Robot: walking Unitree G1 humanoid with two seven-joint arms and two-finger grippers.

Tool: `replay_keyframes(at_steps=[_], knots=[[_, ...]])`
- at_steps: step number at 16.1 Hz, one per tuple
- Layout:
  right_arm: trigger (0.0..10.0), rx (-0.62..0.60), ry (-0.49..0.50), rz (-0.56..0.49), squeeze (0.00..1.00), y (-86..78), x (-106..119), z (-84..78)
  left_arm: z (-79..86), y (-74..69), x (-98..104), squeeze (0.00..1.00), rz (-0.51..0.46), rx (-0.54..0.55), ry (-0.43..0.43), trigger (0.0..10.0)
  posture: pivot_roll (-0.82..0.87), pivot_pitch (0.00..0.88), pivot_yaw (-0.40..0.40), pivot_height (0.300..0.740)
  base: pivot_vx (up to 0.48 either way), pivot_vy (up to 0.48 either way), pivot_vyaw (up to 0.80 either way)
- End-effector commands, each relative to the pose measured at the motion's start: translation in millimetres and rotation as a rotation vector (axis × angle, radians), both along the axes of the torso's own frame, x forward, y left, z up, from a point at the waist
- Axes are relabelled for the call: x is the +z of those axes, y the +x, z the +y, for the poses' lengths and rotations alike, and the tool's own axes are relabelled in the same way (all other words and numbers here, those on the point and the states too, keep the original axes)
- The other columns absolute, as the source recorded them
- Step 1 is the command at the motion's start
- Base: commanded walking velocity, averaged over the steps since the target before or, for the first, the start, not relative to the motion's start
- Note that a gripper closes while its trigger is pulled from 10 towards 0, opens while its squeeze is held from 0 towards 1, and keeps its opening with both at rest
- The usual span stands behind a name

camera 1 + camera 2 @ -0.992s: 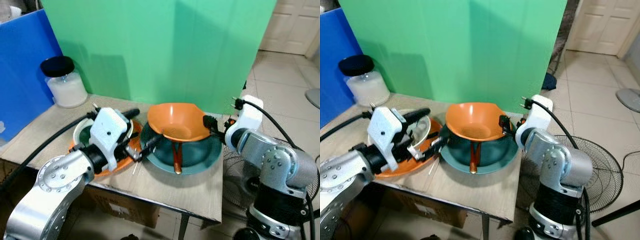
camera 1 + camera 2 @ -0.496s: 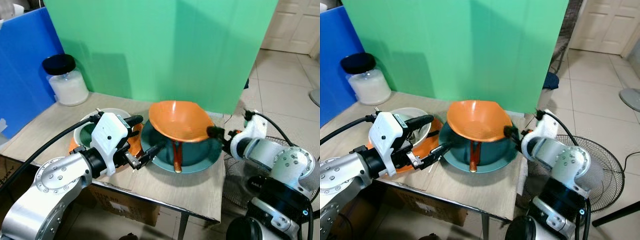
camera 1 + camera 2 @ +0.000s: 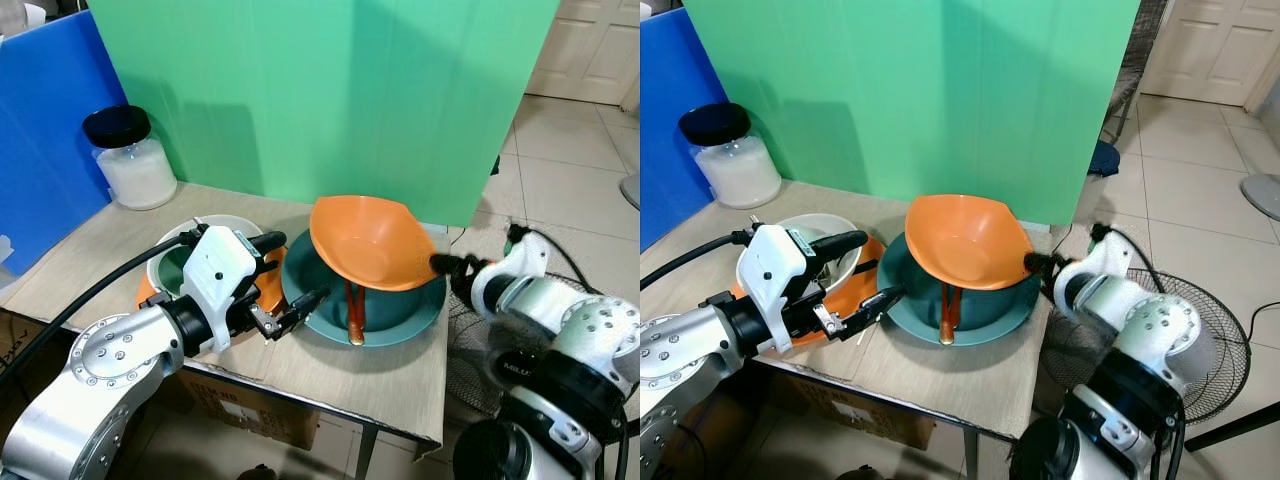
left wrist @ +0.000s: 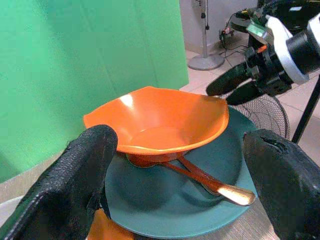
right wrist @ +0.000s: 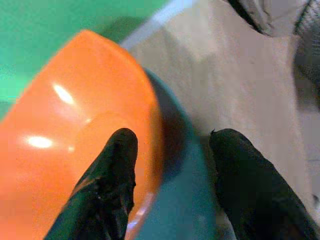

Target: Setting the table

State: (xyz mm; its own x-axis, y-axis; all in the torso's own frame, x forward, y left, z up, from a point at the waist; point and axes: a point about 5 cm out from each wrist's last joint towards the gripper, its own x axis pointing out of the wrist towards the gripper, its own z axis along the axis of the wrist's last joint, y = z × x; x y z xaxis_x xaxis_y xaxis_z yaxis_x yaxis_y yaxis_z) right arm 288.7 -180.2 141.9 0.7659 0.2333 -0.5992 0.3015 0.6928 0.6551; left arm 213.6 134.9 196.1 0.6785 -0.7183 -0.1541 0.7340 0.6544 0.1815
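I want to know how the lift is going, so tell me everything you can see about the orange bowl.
The orange bowl is glossy, plastic-looking, wide and shallow, with a wavy rim and nothing inside. It is tilted, its left side raised, over the teal plate and above a brown spoon lying there. The right gripper is at its right rim, one finger inside the bowl and one outside; the grip looks loose.

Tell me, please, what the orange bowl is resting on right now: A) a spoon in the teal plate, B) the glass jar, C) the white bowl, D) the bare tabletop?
A: the orange bowl sits tilted on the brown spoon lying in the teal plate.
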Motion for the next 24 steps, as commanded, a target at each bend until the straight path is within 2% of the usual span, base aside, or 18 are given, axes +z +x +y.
replay_keyframes(at_steps=[1,3,4,5,8,9,10,11,12,13,19,20,21,22,23,24], knots=[[0.0,0.147,0.176,-0.087,0.0,11.7,22.4,65.3,-0.4,-1.9,-0.1,0.0,0.005,-0.006,0.009,10.0,0.15,0.0,0.016,0.74,0.0,0.0,0.0],[0.0,0.182,0.178,-0.092,0.0,9.9,24.0,67.5,-0.8,-2.8,-0.1,0.0,0.001,-0.003,0.009,10.0,0.15,0.0,0.012,0.74,0.0,0.0,0.0],[1.3,0.191,0.173,-0.096,0.0,9.3,24.6,67.9,-0.9,-3.1,-0.1,0.0,0.001,-0.002,0.009,10.0,0.15,0.0,0.01,0.74,0.0,0.0,0.0],[10.0,0.22,0.152,-0.103,0.0,8.1,25.8,68.3,-1.0,-3.5,-0.2,0.0,0.001,-0.001,0.008,10.0,0.15,0.0,0.009,0.74,0.0,0.0,0.0],[10.0,0.281,0.152,-0.112,0.0,4.7,25.2,73.1,-1.2,-3.7,-1.2,0.0,0.003,-0.003,0.01,10.0,0.15,0.0,0.006,0.74,0.0,0.0,0.0],[10.0,0.298,0.178,-0.121,0.78,3.8,25.8,76.4,-1.3,-3.9,-1.4,0.0,0.004,-0.003,0.009,10.0,0.16,0.0,0.004,0.74,0.0,0.0,0.0],[10.0,0.305,0.195,-0.121,0.93,3.3,25.4,78.9,-1.4,-4.3,-1.7,0.0,0.006,-0.004,0.009,10.0,0.16,0.0,0.003,0.74,0.0,0.0,0.0],[10.0,0.308,0.201,-0.113,0.88,3.3,23.9,80.6,-1.2,-4.7,-2.2,0.0,0.008,-0.003,0.01,10.0,0.16,0.0,0.002,0.74,0.0,0.0,0.0],[10.0,0.309,0.203,-0.109,0.88,3.4,23.0,81.4,-1.0,-4.9,-2.4,0.0,0.01,-0.003,0.011,10.0,0.16,0.0,0.002,0.74,0.0,0.0,0.0],[10.0,0.31,0.212,-0.098,0.0,3.8,19.6,83.5,-0.6,-5.4,-3.0,0.0,0.012,-0.001,0.013,10.0,0.16,0.0,0.002,0.74,0.0,0.0,0.0],[10.0,0.279,0.289,-0.056,0.0,9.9,8.4,99.6,0.9,-5.6,-3.5,0.0,0.013,0.003,0.022,10.0,0.17,0.0,0.002,0.74,0.0,0.0,0.0],[9.1,0.275,0.303,-0.05,0.0,10.8,7.3,103.1,1.0,-5.9,-3.6,0.0,0.014,0.004,0.024,10.0,0.17,0.0,0.001,0.74,0.0,0.0,0.0],[3.3,0.277,0.306,-0.039,0.0,11.4,5.6,106.8,1.4,-6.1,-3.8,0.0,0.015,0.006,0.026,10.0,0.17,0.0,-0.001,0.74,0.0,0.0,0.0],[1.3,0.276,0.305,-0.037,0.0,11.6,5.1,107.2,1.5,-6.0,-3.8,0.0,0.015,0.007,0.027,10.0,0.17,0.0,-0.001,0.74,0.0,0.0,0.0],[0.0,0.273,0.307,-0.036,0.0,11.9,4.8,107.7,1.6,-6.1,-4.0,0.0,0.016,0.008,0.028,10.0,0.17,0.0,-0.001,0.74,0.0,0.0,0.0],[0.0,0.269,0.31,-0.035,0.0,12.6,4.4,108.4,1.6,-6.3,-4.3,0.0,0.017,0.008,0.029,10.0,0.17,0.0,-0.001,0.74,0.0,0.0,0.0]])
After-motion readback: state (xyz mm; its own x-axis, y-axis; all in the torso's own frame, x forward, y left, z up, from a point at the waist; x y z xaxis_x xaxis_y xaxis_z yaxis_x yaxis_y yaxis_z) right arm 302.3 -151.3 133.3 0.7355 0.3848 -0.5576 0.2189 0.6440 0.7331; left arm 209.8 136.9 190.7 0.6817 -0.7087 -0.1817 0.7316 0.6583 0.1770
